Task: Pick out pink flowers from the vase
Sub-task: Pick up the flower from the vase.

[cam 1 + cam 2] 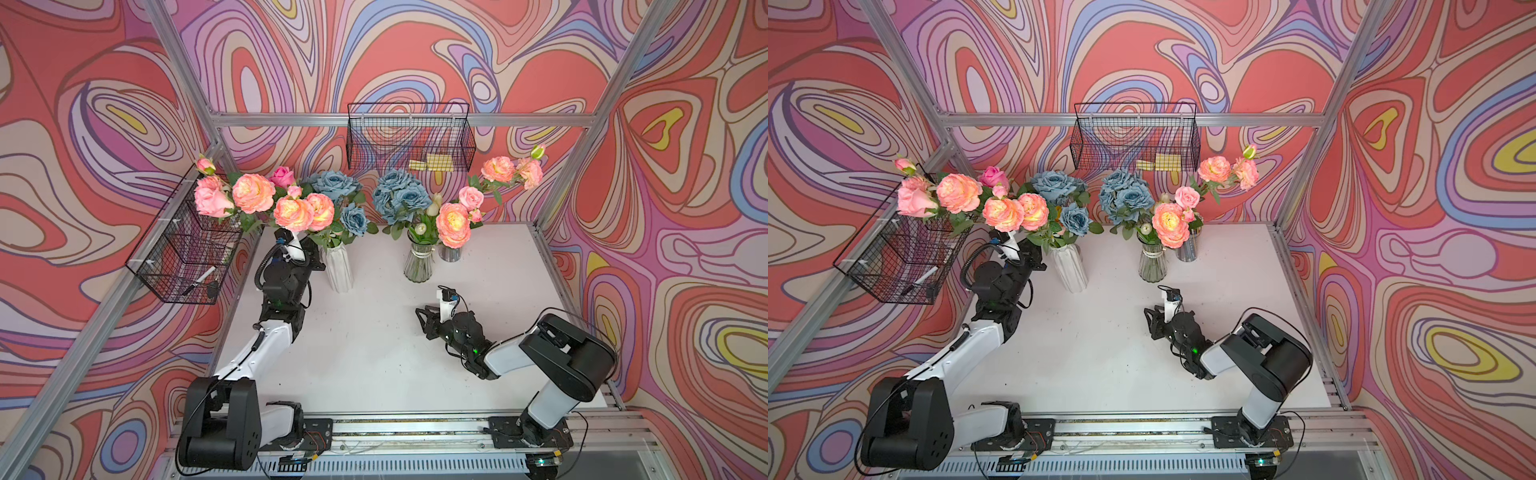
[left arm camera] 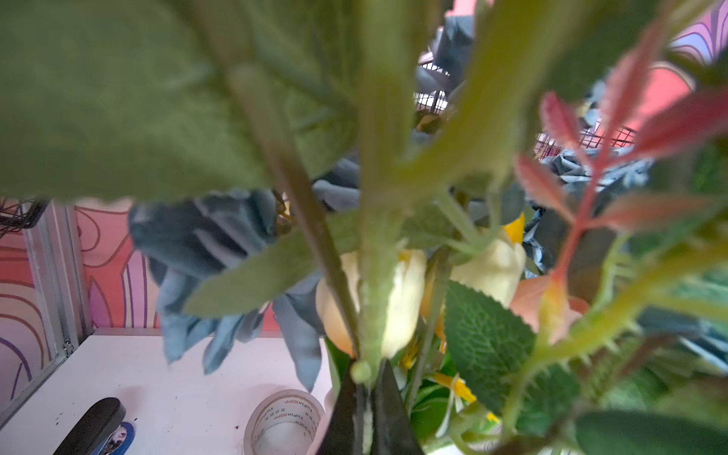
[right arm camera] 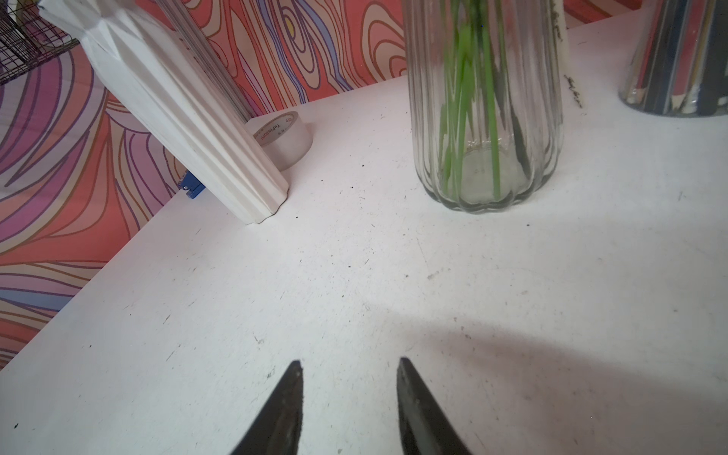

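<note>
Pink flowers [image 1: 291,212]: the left spray fans out to the left of the white ribbed vase [image 1: 338,270], and its heads reach over the wire basket [image 1: 183,257] on the left wall.
Left gripper [image 2: 364,394]: tucked under those blooms beside the vase mouth, with its jaws pinched tight on a pale green stem [image 2: 380,256]. The wrist view does not show which head that stem carries.
Step in hand: the grasp looks made, and the lift-out is not yet done.
Next move: open the jaws briefly and close them again, then probably a slow pull along the stem, up and clear of the vase mouth, so the leaves neither drag the blue roses [image 1: 334,185] nor tip the vase.
Axis: the stems run from the vase mouth up and leftward, heads at the far-left end and cut ends hidden inside.
Glass vase [image 1: 419,264]: right of centre, holding more blue roses and white tulips [image 1: 434,205].
Right spray [image 1: 498,170]: more pink heads leaning far and right, with stems that seem to go down to the pencil jar [image 1: 449,252].
Right gripper [image 3: 350,364]: jaws apart and empty, low over the table [image 1: 365,353] on the near side of the glass vase.
</note>
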Available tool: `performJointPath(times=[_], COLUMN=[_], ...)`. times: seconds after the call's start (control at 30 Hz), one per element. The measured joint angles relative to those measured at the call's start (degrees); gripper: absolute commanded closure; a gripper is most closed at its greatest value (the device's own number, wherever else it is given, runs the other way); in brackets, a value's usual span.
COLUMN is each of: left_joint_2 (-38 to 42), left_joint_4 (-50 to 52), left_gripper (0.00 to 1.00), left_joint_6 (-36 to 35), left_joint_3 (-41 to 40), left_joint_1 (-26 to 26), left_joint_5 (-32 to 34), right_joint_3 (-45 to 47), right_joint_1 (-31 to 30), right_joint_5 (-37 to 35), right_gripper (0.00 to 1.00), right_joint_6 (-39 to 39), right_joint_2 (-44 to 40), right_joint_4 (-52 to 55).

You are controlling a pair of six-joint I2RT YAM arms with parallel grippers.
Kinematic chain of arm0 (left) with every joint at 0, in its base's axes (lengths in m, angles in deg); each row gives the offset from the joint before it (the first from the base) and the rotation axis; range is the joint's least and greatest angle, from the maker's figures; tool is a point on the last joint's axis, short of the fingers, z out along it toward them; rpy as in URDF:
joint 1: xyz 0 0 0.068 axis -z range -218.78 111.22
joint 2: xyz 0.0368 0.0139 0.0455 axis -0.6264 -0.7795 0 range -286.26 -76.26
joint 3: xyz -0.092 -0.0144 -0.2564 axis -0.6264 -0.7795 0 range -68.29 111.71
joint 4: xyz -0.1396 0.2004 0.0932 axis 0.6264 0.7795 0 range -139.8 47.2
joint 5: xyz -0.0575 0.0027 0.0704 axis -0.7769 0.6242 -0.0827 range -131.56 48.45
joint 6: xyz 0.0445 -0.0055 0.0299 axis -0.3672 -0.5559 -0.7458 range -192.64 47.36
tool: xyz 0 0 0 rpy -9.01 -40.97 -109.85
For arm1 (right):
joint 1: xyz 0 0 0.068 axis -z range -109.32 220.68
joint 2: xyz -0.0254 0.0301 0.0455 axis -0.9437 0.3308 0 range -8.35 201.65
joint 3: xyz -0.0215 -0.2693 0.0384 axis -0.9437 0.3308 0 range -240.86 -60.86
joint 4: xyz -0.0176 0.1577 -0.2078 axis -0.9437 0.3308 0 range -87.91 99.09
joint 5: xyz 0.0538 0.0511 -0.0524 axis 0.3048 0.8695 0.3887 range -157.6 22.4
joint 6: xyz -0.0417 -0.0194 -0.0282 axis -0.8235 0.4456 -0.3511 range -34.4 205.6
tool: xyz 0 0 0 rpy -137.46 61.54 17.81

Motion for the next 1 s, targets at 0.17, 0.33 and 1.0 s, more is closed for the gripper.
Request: performJointPath(times=[0.17, 0.33, 1.0], left_joint_2=[2.1, 4.9, 8.3], left_joint_4=[3.4, 9.1, 16.1], left_gripper=[1.0, 0.93, 0.89], left_joint_6=[-0.4, -1.4, -1.7], left_joint_3=[0.0, 1.4, 5.3], left_joint_1=[0.0, 0.0, 0.0], left_joint_5=[1.4, 3.5, 6.1], right_joint_3=[0.0, 0.0, 0.0], right_joint_1=[0.0, 0.0, 0.2], right_joint_5=[0.0, 0.0, 0.0], right_gripper=[0.6, 0.6, 0.6], right_joint_6=[0.1, 0.1, 0.3], right_joint_2=[0.0, 0.0, 0.0], right_joint_4=[0.0, 0.0, -0.8])
